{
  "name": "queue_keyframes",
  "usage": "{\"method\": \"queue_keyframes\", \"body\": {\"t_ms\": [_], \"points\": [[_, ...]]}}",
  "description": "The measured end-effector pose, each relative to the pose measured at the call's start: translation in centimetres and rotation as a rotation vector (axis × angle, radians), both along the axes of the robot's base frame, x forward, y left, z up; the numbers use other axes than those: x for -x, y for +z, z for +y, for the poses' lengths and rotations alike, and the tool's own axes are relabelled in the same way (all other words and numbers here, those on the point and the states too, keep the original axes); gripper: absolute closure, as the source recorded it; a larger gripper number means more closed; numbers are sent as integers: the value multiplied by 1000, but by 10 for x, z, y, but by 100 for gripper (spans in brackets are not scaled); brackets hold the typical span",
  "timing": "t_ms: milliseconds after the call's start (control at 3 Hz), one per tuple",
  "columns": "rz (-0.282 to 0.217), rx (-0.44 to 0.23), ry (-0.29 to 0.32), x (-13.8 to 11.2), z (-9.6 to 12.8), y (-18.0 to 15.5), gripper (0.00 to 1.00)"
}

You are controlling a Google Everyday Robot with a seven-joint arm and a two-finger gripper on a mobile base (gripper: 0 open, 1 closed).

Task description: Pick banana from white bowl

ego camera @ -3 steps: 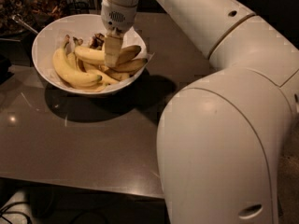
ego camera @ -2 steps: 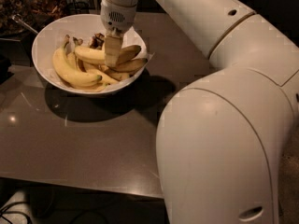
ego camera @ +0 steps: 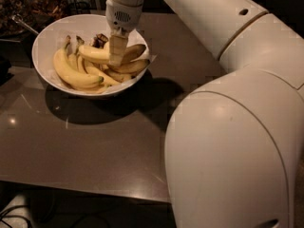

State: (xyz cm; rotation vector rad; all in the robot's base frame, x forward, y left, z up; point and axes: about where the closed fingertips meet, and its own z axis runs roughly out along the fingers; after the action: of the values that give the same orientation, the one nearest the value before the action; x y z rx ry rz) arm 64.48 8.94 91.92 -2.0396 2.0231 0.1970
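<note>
In the camera view, the white bowl (ego camera: 45, 38) sits on the far left part of the dark, glossy surface (ego camera: 95, 141), holding a bunch of bananas. The banana (ego camera: 95, 54) lies across the top of the pile in the bowl's right half. It is long, plump and gently bowed, pale yellow along its body and browning toward the right end, which points at the rim. The hand (ego camera: 117, 61) comes straight down from above onto the middle of this banana and is clamped on the fruit. To the left, a more strongly curved banana (ego camera: 71, 75) with a dark tip hugs the bowl's wall. The bulky white arm (ego camera: 228, 127) fills the right side.
</note>
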Motion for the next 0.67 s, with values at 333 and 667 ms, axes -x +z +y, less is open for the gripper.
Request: {"method": "queue_keyframes", "body": {"t_ms": [333, 667], "points": [[-63, -39, 0, 11, -7, 18, 100], [-113, -75, 16, 28, -10, 36, 100]]}}
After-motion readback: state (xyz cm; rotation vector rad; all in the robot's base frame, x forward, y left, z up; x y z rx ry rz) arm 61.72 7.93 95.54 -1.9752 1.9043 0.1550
